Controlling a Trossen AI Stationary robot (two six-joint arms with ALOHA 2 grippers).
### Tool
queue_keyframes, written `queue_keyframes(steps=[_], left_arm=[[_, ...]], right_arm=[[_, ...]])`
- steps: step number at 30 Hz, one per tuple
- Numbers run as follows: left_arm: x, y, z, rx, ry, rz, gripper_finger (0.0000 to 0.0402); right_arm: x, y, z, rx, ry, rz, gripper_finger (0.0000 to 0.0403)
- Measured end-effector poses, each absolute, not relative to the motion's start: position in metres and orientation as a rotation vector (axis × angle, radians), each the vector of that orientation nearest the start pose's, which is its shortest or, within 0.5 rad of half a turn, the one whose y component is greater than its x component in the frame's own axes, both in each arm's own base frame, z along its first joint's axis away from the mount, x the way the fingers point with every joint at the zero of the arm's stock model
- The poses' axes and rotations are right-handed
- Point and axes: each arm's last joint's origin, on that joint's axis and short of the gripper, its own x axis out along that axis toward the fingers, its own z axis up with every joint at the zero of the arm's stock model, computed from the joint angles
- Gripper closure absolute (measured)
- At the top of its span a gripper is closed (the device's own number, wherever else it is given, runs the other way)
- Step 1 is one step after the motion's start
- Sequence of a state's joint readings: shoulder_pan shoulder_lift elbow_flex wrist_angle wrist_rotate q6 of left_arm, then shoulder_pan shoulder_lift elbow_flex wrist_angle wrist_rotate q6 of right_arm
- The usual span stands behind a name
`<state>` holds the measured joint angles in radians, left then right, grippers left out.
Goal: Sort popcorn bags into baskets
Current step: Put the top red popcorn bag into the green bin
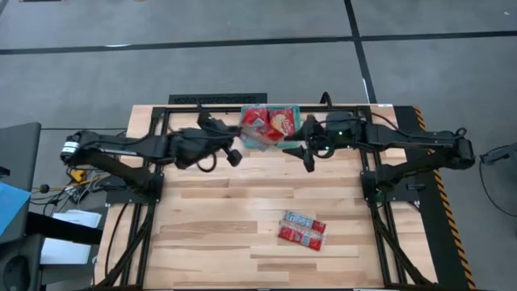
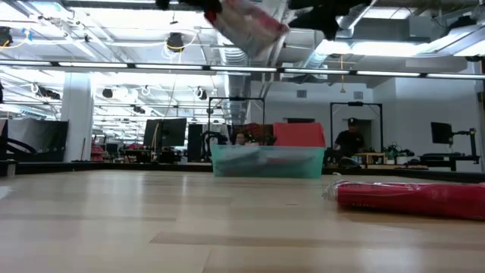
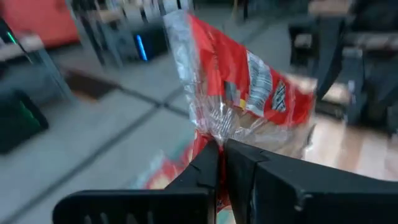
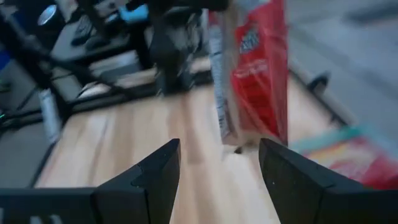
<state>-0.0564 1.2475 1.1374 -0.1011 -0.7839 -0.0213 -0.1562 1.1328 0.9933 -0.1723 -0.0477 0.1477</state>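
Above the basket's point(image 1: 300, 129) near edge — left claw point(image 3: 221, 144) pinches 1 popcorn bag point(image 3: 245, 93); right claw point(image 4: 219, 152) open.

You have the basket point(image 1: 300, 113) at the table's point(image 1: 210, 234) far edge holding packets point(image 1: 272, 121), with two more packets point(image 1: 302, 229) lying near the front right.

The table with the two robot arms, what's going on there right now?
The left gripper is shut on a red popcorn bag, holding it in the air by the teal basket at the table's far edge. The basket already holds red bags. The right gripper hangs open beside the basket, holding nothing. Two long red packets lie on the near part of the table, not yet sorted.
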Motion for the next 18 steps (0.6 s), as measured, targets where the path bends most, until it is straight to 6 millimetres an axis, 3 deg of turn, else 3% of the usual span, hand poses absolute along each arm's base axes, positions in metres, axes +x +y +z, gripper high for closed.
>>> queue_keyframes(steps=[9, 18], left_arm=[[0.256, -0.008, 0.412, 0.286, -0.016, 0.789, 0.0401], [0.252, -0.013, 0.429, 0.368, -0.144, 0.751, 0.0401]], right_arm=[[0.251, -0.041, 0.362, 0.130, 0.050, -0.197, 0.0163], [0.251, -0.050, 0.376, 0.028, -0.088, -0.210, 0.0163]])
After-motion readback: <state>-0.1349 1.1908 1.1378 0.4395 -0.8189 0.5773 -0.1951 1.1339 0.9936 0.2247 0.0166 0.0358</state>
